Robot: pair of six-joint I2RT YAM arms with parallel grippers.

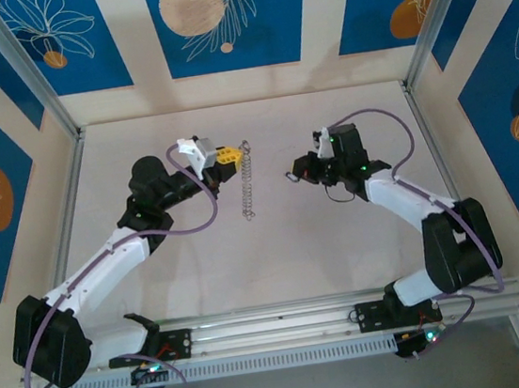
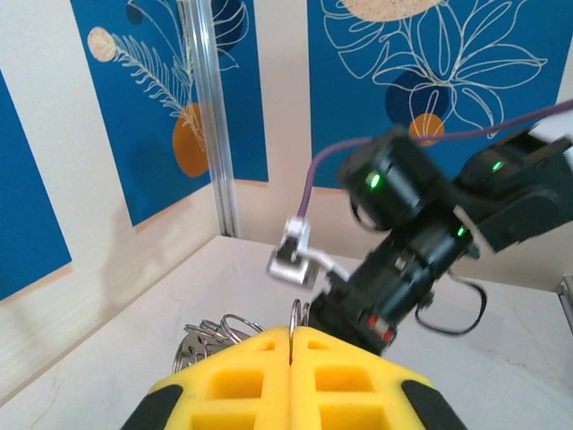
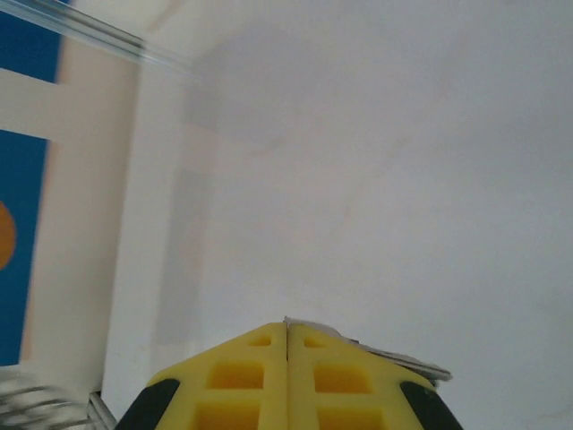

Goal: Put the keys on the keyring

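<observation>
Overhead view of a pale tabletop (image 1: 278, 267) walled with blue floral panels, with two robot arms reaching in from the near edge. The keyring (image 1: 247, 181), a thin silvery chain-like loop edged with small wire rings, hangs in a nearly straight line above the middle of the tabletop. Its top end meets the left gripper (image 1: 229, 155), whose yellow fingers are pressed together. From the left wrist camera, the left gripper (image 2: 291, 345) has its jaws fully closed, with one thin wire ring of the keyring (image 2: 219, 330) standing up at the seam between them and more rings bunched just to the left of the fingers.

The right gripper (image 1: 300, 174) sits apart from the keyring, to its right, and points toward it. From the right wrist camera, the right gripper (image 3: 286, 336) is also closed tight, with a thin silvery piece (image 3: 394, 358) poking out at the tips. Whether that piece is a key cannot be told
</observation>
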